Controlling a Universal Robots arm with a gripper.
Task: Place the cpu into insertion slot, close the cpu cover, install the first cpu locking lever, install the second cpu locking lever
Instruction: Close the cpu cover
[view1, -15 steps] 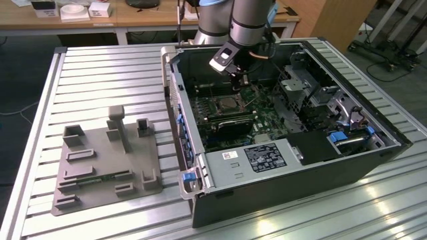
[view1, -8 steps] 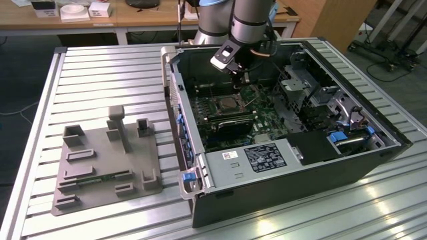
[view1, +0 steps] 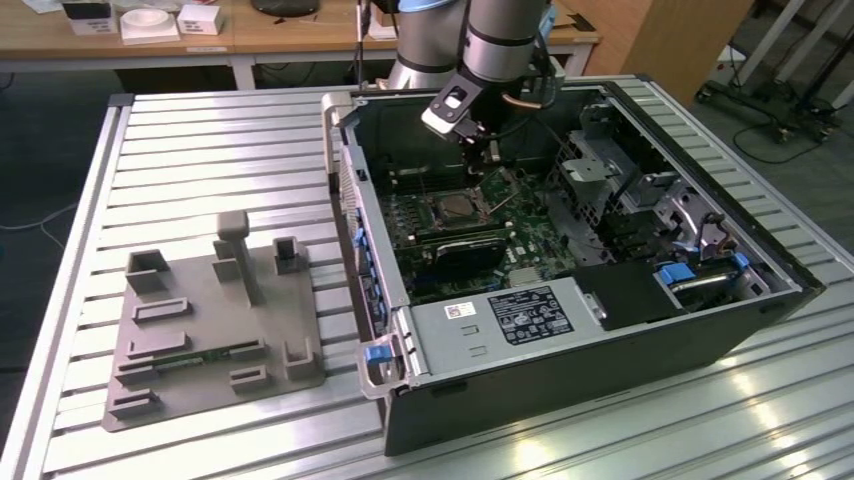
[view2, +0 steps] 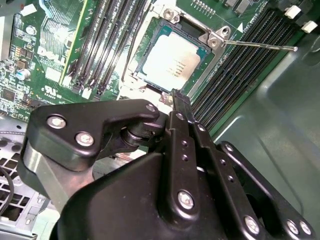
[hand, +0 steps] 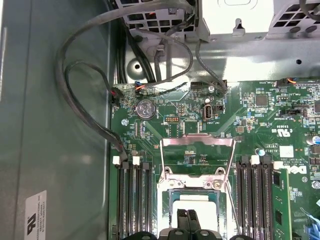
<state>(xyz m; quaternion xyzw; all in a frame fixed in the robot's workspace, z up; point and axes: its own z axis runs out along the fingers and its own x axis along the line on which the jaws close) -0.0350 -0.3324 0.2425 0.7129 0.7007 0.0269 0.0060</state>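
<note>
The cpu (view2: 172, 62), a square chip with a silvery-tan top, lies flat in the insertion slot (view2: 150, 35) on the green motherboard. It also appears as a pale patch (hand: 196, 199) in the first wrist view. The cpu cover (hand: 197, 142), a silver frame with a square window, stands swung up and open behind the slot; it leans up in the exterior view too (view1: 502, 188). A thin locking lever (view2: 260, 46) sticks out, released. My gripper (view2: 175, 95) hovers just above the slot's far edge, its fingers (hand: 182, 220) together with nothing between them.
Long black memory slots (hand: 135, 200) flank the socket on both sides. Grey cables (hand: 85, 100) loop along the case wall. A silver-grey labelled power-supply box (view1: 534, 315) fills the case's front. A grey fixture tray (view1: 214, 320) lies on the slatted table.
</note>
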